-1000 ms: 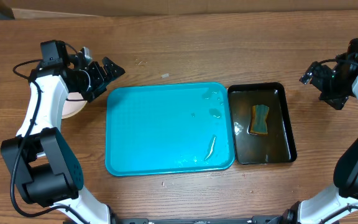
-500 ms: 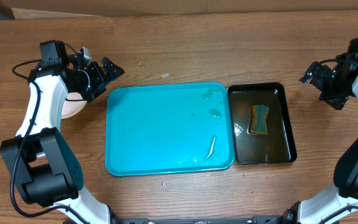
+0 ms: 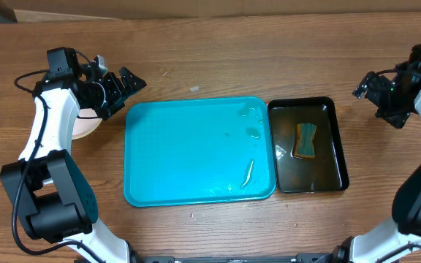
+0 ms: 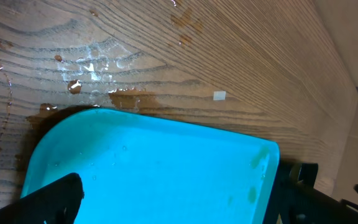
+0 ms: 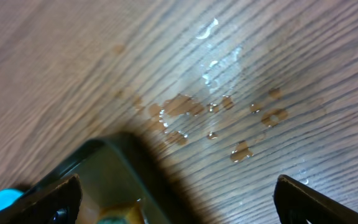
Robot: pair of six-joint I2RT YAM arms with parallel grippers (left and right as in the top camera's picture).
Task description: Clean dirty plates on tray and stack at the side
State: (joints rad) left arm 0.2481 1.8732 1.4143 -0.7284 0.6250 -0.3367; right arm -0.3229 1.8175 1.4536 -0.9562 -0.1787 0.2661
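The turquoise tray (image 3: 196, 153) lies in the middle of the table, wet, with no plates on it; it also shows in the left wrist view (image 4: 154, 168). A pale plate edge (image 3: 85, 124) shows at the far left, mostly hidden under my left arm. My left gripper (image 3: 126, 86) is open and empty, raised just off the tray's far left corner. My right gripper (image 3: 368, 88) is open and empty, raised to the right of the black tub's far corner.
A black tub (image 3: 307, 146) of murky water stands right of the tray, with a yellow and green sponge (image 3: 305, 140) in it. Water drops lie on the wood by the tub (image 5: 229, 118) and by the tray's far corner (image 4: 92, 65).
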